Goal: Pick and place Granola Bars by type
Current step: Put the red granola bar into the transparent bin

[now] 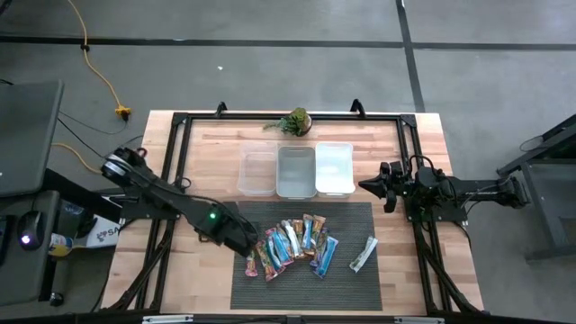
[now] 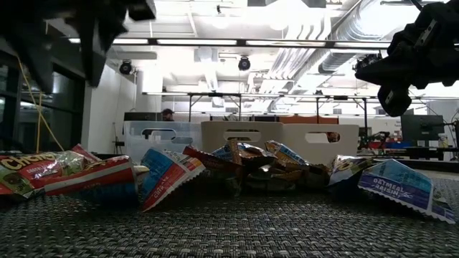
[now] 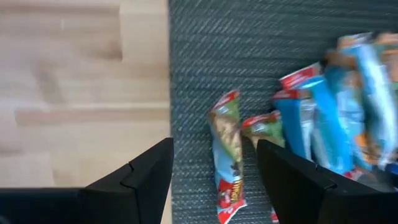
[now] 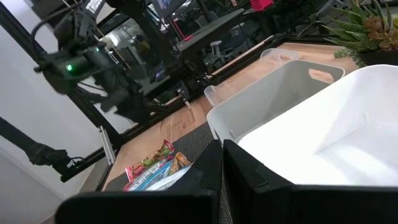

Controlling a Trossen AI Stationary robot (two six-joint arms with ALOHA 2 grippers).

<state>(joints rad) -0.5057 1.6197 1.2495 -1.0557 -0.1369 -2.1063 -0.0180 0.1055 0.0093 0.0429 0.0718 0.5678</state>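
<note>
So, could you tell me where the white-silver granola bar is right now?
In the high view, the white-silver bar lies alone on the dark mat's right part, apart from the pile of bars to its left.

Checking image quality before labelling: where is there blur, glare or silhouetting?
Left wrist view: bars at the edge look smeared. Low view: ceiling lights glare, arms read as dark silhouettes, near mat soft. High view: evenly lit.

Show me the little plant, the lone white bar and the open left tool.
Plant (image 1: pixel 295 121), high view, leafy top.
White bar (image 1: pixel 363 255), high view, wrapper middle.
Left tool (image 3: pixel 214 171), left wrist view, gap between fingertips.
</note>
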